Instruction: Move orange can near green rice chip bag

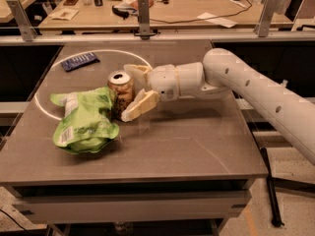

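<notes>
Nearest us, the grey table (197, 146) is filling the lower frame, its front edge running along the bottom.

Left of centre, the green rice chip bag (86, 119) is lying crumpled on the tabletop, with white patches and a barcode showing at its lower left.

Just behind the bag's upper right corner, the orange can (121, 87) is standing upright, silver top facing up. We are seeing it touching or all but touching the bag; no clear gap is showing.

The gripper (125, 92) is sitting at the can, reaching in from the right at centre frame. We are reading the claw as released: its two pale fingers (140, 104) are spreading wide, one in front of the can low down, the other behind the can's rim. The front one is looking to brush the can's base.

The white arm (246, 82) is stretching from the gripper out to the right edge of the frame.

Further back, upper left on the table, a dark blue wrapper (80, 61) is lying flat, well apart from the can. A thin white ring (98, 51) is curving around that part of the tabletop.

Beyond the table, a metal rail (197, 36) is crossing the frame, and behind it a wooden bench (187, 9) is carrying papers and cables.
</notes>
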Robot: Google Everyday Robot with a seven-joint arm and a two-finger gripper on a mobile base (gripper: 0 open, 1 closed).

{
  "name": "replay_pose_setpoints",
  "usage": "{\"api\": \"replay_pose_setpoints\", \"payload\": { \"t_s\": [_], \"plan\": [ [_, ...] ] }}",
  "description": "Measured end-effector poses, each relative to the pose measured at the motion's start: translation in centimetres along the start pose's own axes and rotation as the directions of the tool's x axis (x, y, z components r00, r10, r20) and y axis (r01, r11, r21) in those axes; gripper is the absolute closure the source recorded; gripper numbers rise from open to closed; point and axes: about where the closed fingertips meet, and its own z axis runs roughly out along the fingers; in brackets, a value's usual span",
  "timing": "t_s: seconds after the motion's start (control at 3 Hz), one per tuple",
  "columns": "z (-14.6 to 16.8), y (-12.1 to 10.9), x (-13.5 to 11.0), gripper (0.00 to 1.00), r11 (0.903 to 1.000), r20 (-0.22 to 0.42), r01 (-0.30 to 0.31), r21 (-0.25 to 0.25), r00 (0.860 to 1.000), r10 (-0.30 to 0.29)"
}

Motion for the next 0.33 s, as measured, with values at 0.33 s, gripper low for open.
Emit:
{"api": "replay_pose_setpoints", "payload": {
  "t_s": [0.33],
  "plan": [
    [-0.03,-0.07,-0.08,0.0,1.0,0.001,0.0,0.001,1.0,0.0]
  ]
}}
